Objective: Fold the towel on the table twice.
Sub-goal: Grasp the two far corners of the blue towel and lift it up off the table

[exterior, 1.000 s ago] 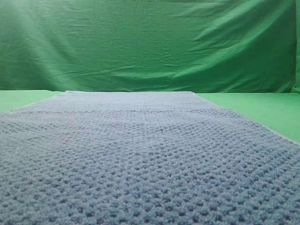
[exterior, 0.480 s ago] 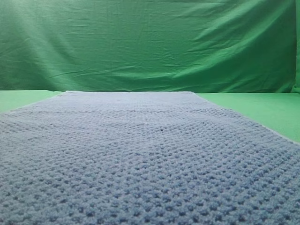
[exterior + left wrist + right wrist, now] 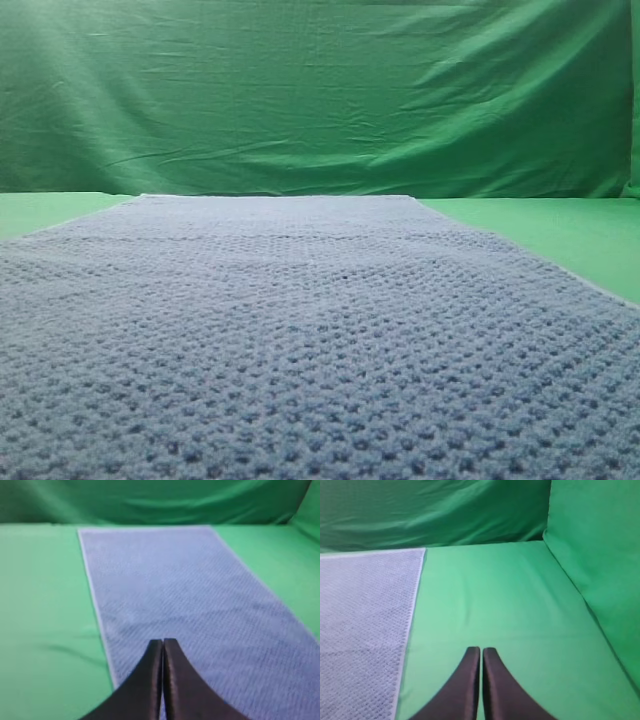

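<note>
The towel (image 3: 300, 340) lies flat on the table (image 3: 560, 235) (backdrop (image 3: 320, 90) behind).

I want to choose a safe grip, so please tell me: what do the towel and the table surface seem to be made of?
The towel looks like thick, soft blue-grey woven cloth, likely cotton: a bumpy honeycomb weave with a pale hemmed edge. The table looks smooth and matte bright green; faint creases suggest a fabric or mat covering, but this is uncertain.

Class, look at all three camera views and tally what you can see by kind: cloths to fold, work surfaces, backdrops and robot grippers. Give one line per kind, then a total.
Towel: 1, blue-grey, lying flat
Table: 1, green
Backdrop: 1, wrinkled green cloth
Grippers: 2, left gripper and right gripper, both shut and empty
Total: 5
</note>
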`<state>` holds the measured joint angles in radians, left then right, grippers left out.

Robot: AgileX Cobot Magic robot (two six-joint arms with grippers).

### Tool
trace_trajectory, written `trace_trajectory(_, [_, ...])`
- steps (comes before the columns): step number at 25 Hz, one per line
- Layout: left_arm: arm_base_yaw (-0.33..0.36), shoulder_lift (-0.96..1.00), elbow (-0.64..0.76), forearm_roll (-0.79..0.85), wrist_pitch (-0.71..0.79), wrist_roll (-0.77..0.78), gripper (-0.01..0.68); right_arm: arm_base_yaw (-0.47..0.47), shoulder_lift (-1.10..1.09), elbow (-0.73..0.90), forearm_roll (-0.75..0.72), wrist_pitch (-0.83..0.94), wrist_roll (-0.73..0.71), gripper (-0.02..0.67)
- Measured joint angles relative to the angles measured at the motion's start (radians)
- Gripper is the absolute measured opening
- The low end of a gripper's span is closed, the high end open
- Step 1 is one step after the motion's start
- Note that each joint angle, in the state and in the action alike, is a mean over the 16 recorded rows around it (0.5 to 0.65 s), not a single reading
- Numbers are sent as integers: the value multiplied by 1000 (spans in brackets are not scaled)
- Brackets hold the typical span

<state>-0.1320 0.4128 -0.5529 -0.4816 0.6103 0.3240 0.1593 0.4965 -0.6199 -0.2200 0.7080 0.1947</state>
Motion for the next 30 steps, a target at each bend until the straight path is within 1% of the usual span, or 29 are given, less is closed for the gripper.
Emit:
trace_trajectory(6, [0, 223, -127, 154, 132, -98, 0, 60, 207, -118, 2, 98, -41, 0])
trace_trajectory(12, [0, 467, -253, 260, 217, -154, 0, 168, 465, -235, 2, 140, -58, 0])
trace_trajectory(17, [-4, 642, -333, 296, 224, -180, 0, 252, 696, -349, 4, 140, -35, 0])
trace_trajectory(21, [-24, 766, -379, 334, 209, -209, 0, 295, 876, -457, 6, 137, -11, 0])
trace_trajectory(25, [-54, 889, -423, 411, 180, -267, 0, 314, 1036, -567, 8, 136, 12, 0])
trace_trajectory(30, [-91, 1038, -490, 510, 142, -345, 0, 307, 1200, -688, 21, 136, 28, 0])
